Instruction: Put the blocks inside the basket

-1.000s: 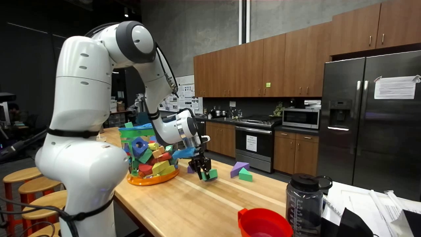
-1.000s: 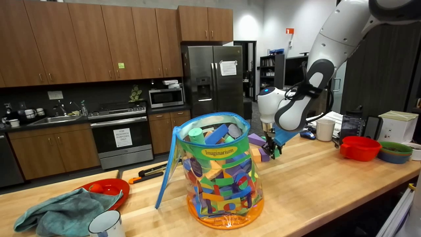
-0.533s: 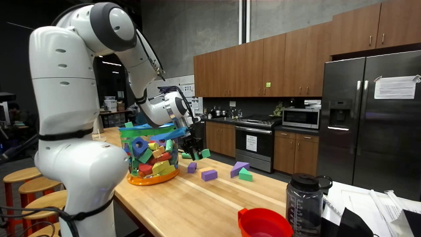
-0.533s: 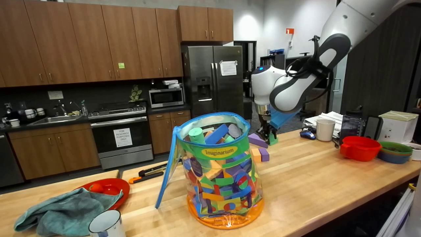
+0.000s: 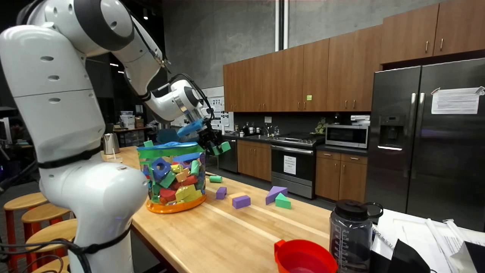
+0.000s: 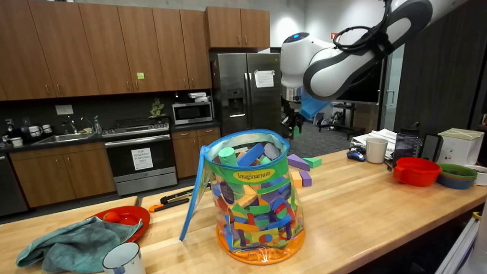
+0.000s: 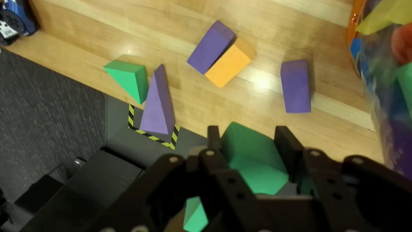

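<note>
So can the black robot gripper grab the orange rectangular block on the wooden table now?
Probably not yet: the gripper holds a green rectangular block, though the orange block lies uncovered.

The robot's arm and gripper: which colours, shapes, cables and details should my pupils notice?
The arm is glossy white and rounded, with dark grey joint bands, black straps, looped black cables, a blue light and a silver collar. A blue piece sits by the black gripper, which has two narrow fingers.

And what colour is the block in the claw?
Green; the block shows best in the wrist view.
</note>
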`<control>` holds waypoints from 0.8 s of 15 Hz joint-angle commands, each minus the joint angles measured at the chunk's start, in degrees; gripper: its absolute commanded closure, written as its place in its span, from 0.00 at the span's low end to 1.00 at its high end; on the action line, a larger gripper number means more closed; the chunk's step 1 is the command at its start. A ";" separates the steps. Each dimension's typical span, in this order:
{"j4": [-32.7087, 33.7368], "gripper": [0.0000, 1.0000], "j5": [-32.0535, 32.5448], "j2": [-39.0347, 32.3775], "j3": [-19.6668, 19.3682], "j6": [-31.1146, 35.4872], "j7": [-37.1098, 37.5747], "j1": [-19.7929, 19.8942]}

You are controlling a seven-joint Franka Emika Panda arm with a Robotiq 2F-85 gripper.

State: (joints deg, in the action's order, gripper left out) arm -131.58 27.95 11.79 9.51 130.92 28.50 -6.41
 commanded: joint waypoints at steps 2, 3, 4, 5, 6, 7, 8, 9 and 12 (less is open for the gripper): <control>1.66 0.80 -0.41 3.36 2.49 0.29 -2.11 0.20; 1.42 0.80 -0.50 3.87 2.83 2.25 -2.63 0.03; 1.04 0.80 -0.47 4.34 3.23 3.87 -2.99 -0.03; 0.56 0.80 -0.45 4.88 3.64 5.91 -3.37 -0.12; 0.10 0.80 -0.52 5.14 4.09 8.17 -3.72 -0.28; -0.33 0.80 -0.60 5.34 4.53 10.54 -4.18 -0.38; -1.07 0.80 -0.62 5.79 5.02 13.26 -4.53 -0.57; -1.81 0.80 -0.89 6.10 5.39 15.73 -5.15 -0.80; -5.22 0.80 -1.92 7.29 6.36 23.32 -8.44 -1.71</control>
State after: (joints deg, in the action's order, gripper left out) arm -132.52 27.76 16.02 15.49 148.76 24.00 -7.32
